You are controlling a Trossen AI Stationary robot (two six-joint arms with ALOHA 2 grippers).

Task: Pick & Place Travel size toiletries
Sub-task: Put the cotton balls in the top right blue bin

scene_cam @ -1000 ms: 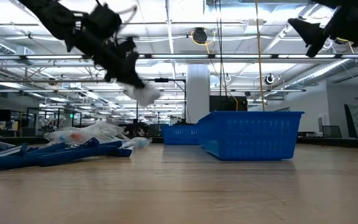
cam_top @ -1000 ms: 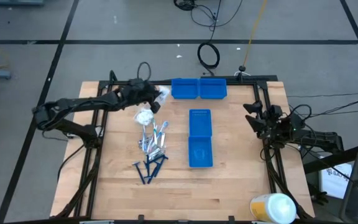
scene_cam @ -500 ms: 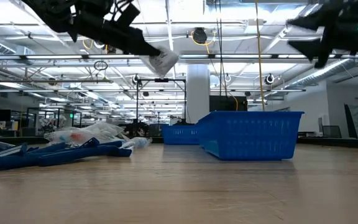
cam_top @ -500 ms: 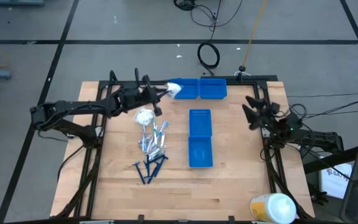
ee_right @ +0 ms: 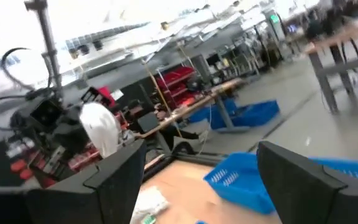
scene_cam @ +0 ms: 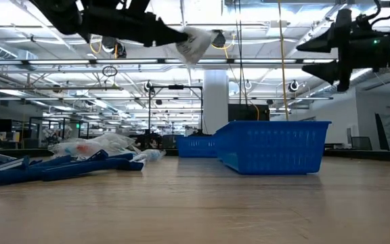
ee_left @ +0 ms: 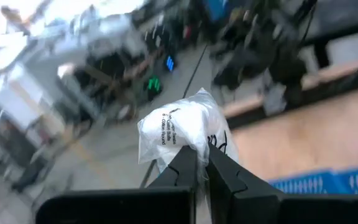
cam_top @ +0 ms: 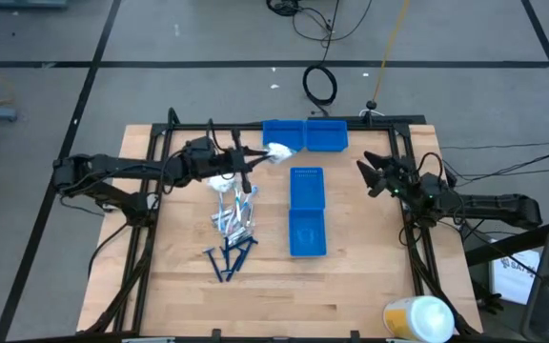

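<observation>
My left gripper [cam_top: 255, 158] is high above the table, between the pile and the far bins, shut on a white plastic packet [cam_top: 276, 152] with print on it [ee_left: 185, 127]. The other toiletries lie in a pile [cam_top: 233, 217] on the table's left half: white packets [scene_cam: 90, 146], slim sticks and silvery tubes, dark blue razors [cam_top: 227, 257] at the near end. My right gripper [cam_top: 365, 173] hovers open above the table's right side, fingers pointing left [scene_cam: 310, 57]. My left gripper pinches the white packet between its two fingertips [ee_left: 194, 163], at the packet's edge nearest the gripper [ee_left: 194, 144]. The fingers come nearly level from the table's left. The packet is lifted clear and juts out beyond the fingertips [scene_cam: 195, 42].
Two small blue bins [cam_top: 303, 136] stand side by side at the far edge. Two more lie end to end in the middle, running near to far. A black frame [cam_top: 151, 205] borders the table's left and right sides.
My left gripper has carried the packet up and toward the table's right, from beside the pile to near the far-left bin, levelling out as it went. My right gripper has moved left, in over the table's right side.
</observation>
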